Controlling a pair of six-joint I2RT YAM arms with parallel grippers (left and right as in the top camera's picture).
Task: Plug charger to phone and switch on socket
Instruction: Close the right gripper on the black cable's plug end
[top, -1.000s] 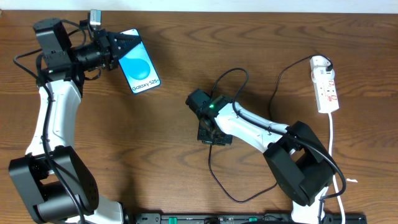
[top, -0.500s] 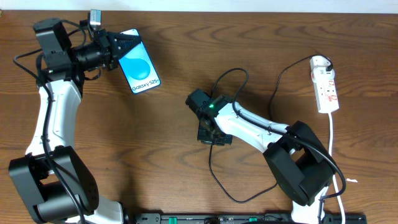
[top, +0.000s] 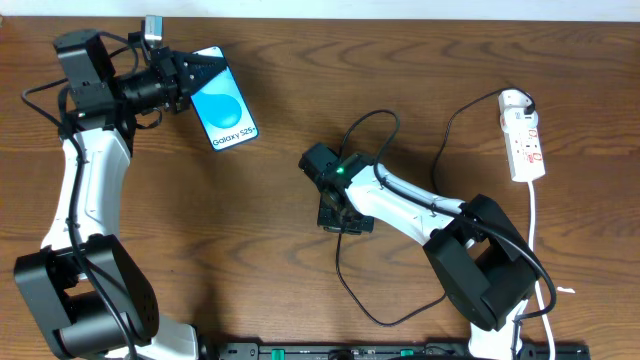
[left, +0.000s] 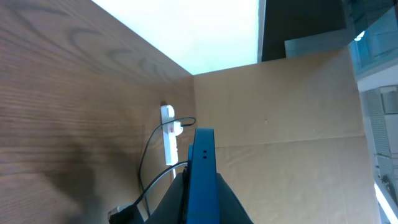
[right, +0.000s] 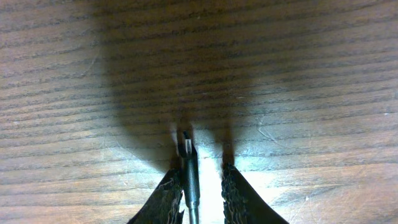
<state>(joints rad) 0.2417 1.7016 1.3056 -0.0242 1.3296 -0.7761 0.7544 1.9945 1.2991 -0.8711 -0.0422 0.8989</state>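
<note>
Charger pick-up is judged the step in hand: the slim black charger plug (right: 188, 149) is straddled on the grained wooden worktop (top: 300, 90) by the narrowly spread right tool (right: 198, 180). A firm pinch is called for next. The glossy blue-screened phone (top: 228, 108) is clamped by the left tool (top: 195, 72) at far left. The white plastic power strip (top: 524, 143) lies well apart at right.

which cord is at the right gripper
The thin black charger cable, plug tip between the right gripper's fingers; the thicker white power-strip cord lies far right.
</note>
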